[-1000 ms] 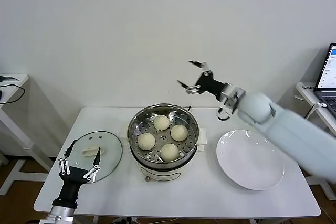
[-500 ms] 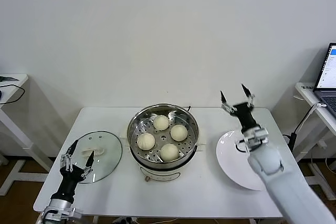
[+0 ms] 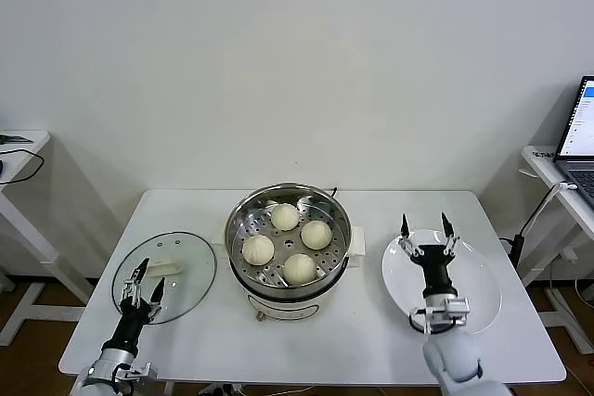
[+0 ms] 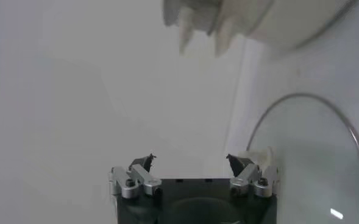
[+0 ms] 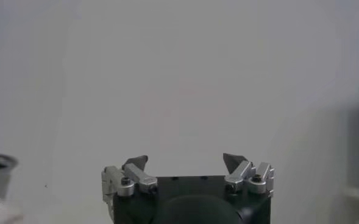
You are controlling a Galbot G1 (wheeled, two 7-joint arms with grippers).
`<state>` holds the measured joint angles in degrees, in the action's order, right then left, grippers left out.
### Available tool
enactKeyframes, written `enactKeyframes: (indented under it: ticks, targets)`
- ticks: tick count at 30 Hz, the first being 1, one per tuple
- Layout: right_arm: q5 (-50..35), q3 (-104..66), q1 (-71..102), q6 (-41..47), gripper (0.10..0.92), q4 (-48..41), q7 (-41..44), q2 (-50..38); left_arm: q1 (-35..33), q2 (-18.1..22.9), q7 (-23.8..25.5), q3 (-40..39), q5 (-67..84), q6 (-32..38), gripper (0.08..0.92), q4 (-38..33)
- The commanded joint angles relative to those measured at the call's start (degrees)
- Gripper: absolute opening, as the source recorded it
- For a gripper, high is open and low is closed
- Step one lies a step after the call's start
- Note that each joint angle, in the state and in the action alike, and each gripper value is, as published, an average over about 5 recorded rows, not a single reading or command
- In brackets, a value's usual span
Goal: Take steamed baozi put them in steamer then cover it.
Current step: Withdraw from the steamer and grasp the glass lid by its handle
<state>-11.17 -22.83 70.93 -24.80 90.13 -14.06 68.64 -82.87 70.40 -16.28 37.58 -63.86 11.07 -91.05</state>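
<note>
Several cream-white baozi (image 3: 285, 217) lie on the perforated tray inside the steel steamer (image 3: 288, 188) at the table's middle. The glass cover (image 3: 190, 275) lies flat on the table to its left, cream handle (image 3: 165, 269) up. My left gripper (image 3: 148, 280) stands open, empty, fingers pointing level toward the wall, over the cover's near edge; its wrist view shows the gripper (image 4: 190, 159) open beside the cover (image 4: 307, 158). My right gripper (image 3: 425, 229) is open and empty, pointing about level toward the wall above the white plate (image 3: 483, 285); in its wrist view the gripper (image 5: 185, 159) faces the wall.
The white plate right of the steamer has nothing on it. A side table (image 3: 19, 150) with a cable stands far left. Another with a laptop (image 3: 581, 132) stands far right. A wall runs close behind the table.
My right arm swung from above and behind the steamer down to the plate at the front right. My left gripper came down over the cover's near edge. Both stayed open.
</note>
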Motion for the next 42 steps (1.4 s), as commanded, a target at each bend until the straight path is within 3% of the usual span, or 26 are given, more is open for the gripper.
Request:
enactKeyframes:
  ticks: [1,24,36,39,42]
  targets:
    - [3.7,-2.81,5.47,-1.96,0.823,0.22,-0.9,5.01,8.16,-0.03,-1.4,-1.05,-6.2,-1.69,0.823,9.09]
    - [5.92,-1.49,5.37,-1.65,0.823,1.35,-0.8,5.9,12.38,0.87,0.94,-3.3,-4.76,-5.59,0.823,11.14]
    - [5.17,-2.08,5.15,-0.63,0.823,4.42,-0.67,5.65,15.85,1.48,2.41,-4.21,-5.74,-8.2,0.823,16.35]
    - [5.05,-1.75,4.92,-0.28,0.823,5.11,-0.75,5.69,16.03,1.4,2.58,-4.1,-5.69,-8.29,0.778,16.86]
    - [5.06,-1.33,4.61,0.03,0.823,5.56,-0.84,5.74,15.91,1.48,2.51,-3.97,-5.59,-8.23,0.68,16.47]
